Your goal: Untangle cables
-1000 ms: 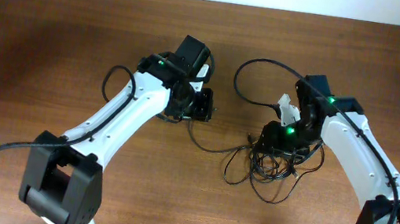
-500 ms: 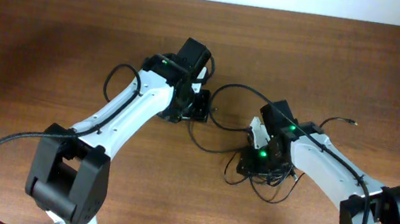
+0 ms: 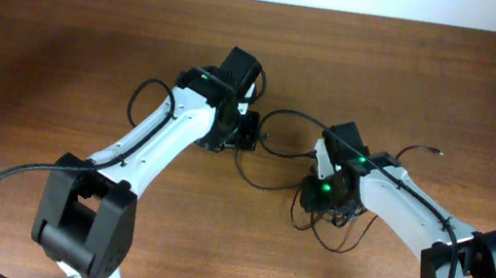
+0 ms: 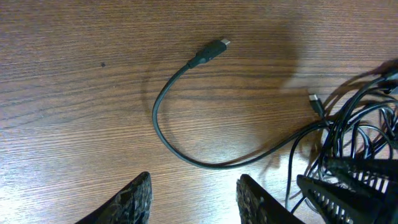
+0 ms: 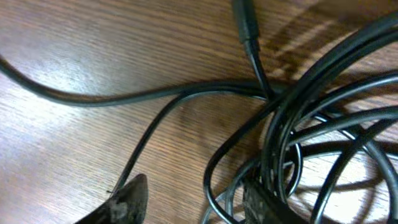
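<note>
In the right wrist view, the right gripper [image 5: 193,202] is seen at the bottom edge with its jaws spread. Bare wood of the table [image 5: 74,143] shows between them and nothing is pinched. One fingertip [image 5: 261,202] is set against the knot of cables [image 5: 283,124], which fills the right half of the frame in overlapping loops. Whether that tip touches a strand cannot be told. Further up, two strands are led out of the knot toward the left edge, and a thicker connector sleeve [image 5: 245,18] is seen at the top centre.

In the left wrist view, the left gripper [image 4: 194,202] is likewise held at the bottom edge with its jaws spread over bare wood, and nothing is gripped. Just beyond it, a loose cable [image 4: 163,134] is laid in an open curve that runs from the knot at the right edge up to a small plug [image 4: 214,48] in the upper centre. A second small plug [image 4: 315,102] is seen beside the knot.

From overhead, the knot is found lower right of centre, under the end of the right arm [image 3: 407,197]. The end of the left arm [image 3: 160,136] is placed just left of centre, apart from the knot. One strand is arched between the two arms, and another is stretched toward the right of the frame.
</note>
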`<state>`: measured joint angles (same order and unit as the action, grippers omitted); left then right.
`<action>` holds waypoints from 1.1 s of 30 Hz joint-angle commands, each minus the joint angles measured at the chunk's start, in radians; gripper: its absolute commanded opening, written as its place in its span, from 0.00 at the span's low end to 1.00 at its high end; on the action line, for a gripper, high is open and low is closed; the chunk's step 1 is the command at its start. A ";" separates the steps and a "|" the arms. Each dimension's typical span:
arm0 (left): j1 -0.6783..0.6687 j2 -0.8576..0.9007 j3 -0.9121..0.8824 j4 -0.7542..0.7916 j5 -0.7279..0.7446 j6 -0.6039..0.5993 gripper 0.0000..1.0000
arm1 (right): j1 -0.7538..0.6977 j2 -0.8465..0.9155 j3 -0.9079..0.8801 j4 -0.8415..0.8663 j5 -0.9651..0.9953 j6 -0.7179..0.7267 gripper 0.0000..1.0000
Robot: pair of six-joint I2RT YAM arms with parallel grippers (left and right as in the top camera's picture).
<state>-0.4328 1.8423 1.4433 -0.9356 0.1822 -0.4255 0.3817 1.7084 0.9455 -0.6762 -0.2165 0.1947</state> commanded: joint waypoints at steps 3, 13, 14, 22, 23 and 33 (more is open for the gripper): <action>0.002 0.011 -0.003 -0.002 -0.008 0.016 0.45 | 0.004 -0.002 -0.013 -0.011 0.035 -0.003 0.28; 0.002 0.011 -0.003 -0.035 0.068 0.072 0.41 | -0.078 -0.075 0.137 -0.179 -0.346 -0.047 0.04; 0.002 0.011 -0.003 -0.040 0.121 0.109 0.41 | -0.104 -0.101 0.199 -0.242 -0.421 -0.088 0.04; 0.002 0.011 -0.003 -0.043 0.561 0.374 0.57 | -0.164 -0.146 0.402 -0.312 -0.699 -0.080 0.04; 0.001 0.011 -0.003 -0.043 0.579 0.374 0.58 | -0.173 -0.146 0.402 -0.304 -0.727 -0.064 0.04; -0.033 0.011 -0.003 0.052 0.444 0.044 0.65 | -0.260 -0.146 0.402 -0.210 -0.914 0.114 0.04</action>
<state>-0.4377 1.8423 1.4433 -0.9268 0.7132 -0.2466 0.1230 1.5753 1.3262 -0.9138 -1.0153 0.2981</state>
